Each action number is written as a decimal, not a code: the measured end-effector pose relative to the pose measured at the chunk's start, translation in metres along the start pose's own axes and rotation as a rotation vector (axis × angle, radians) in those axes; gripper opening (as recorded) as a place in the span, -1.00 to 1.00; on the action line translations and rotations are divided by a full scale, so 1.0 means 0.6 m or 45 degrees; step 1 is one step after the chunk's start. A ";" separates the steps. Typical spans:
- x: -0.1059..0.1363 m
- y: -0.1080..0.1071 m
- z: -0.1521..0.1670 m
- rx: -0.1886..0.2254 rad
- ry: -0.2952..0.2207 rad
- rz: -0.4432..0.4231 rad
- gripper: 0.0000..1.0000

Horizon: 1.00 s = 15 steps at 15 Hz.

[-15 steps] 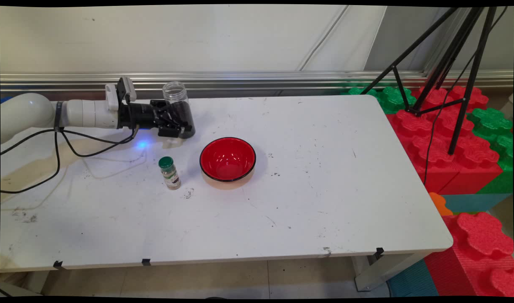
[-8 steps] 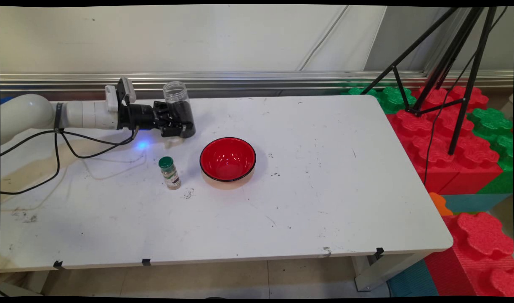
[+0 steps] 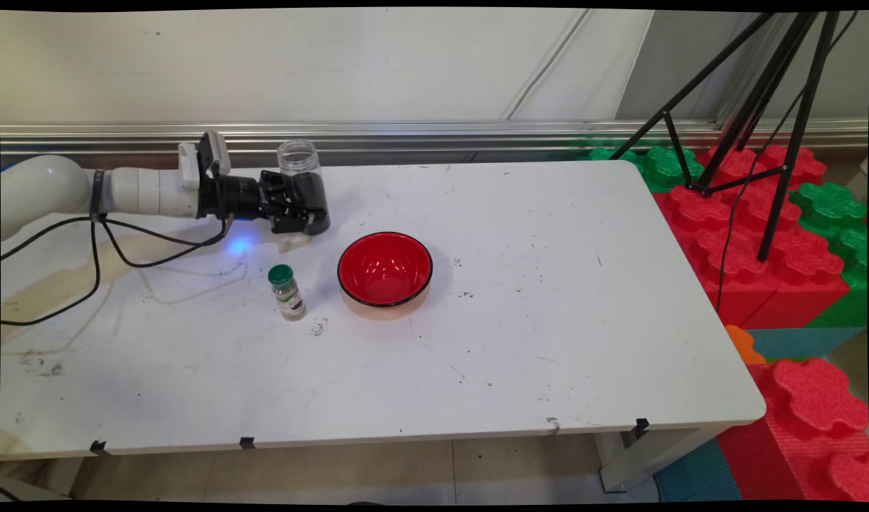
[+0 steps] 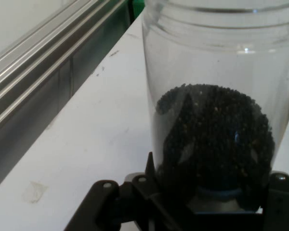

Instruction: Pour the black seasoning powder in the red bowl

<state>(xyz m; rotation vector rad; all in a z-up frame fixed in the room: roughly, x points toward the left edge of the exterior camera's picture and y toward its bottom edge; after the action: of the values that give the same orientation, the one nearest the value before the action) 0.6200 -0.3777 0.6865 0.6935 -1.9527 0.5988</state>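
Clear jar (image 3: 303, 183) upright, no lid, mouth open at top; lower part filled with small black grains, upper part clear; sits at the far-left of the bench (image 3: 548, 341), near its back edge. Hand (image 3: 313, 211) comes in level from the left, fingers clamped on the jar's lower body, one each side; hand view shows the jar (image 4: 216, 120) filling the frame, grain mass between the black linkage at the bottom edge; can't tell whether the jar base touches the bench or is just off it.

Relative to the jar: red bowl (image 3: 385, 269) with black rim sits nearer the camera and to the right, close but apart; inside looks bare red, only glare; small spice bottle (image 3: 286, 291) with green cap stands upright nearer the camera, just left of the bowl, holding tan-brown powder, label on the front; dark crumbs on the bench just in front of that bottle.

Farther right, off the bench end: black tripod (image 3: 754, 107) standing on red and green foam blocks (image 3: 769, 235); black cables (image 3: 93, 249) hang from the arm left of the jar.

Versus 1.0 s ago: jar and hand sit slightly higher in the main view, jar now gripped and still upright; bowl and spice bottle unchanged.
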 end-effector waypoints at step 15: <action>0.101 0.010 0.022 -0.049 -0.008 0.203 -1.00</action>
<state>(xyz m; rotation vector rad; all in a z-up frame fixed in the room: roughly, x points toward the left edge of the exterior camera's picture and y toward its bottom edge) 0.5839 -0.3952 0.7343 0.5192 -2.0326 0.6549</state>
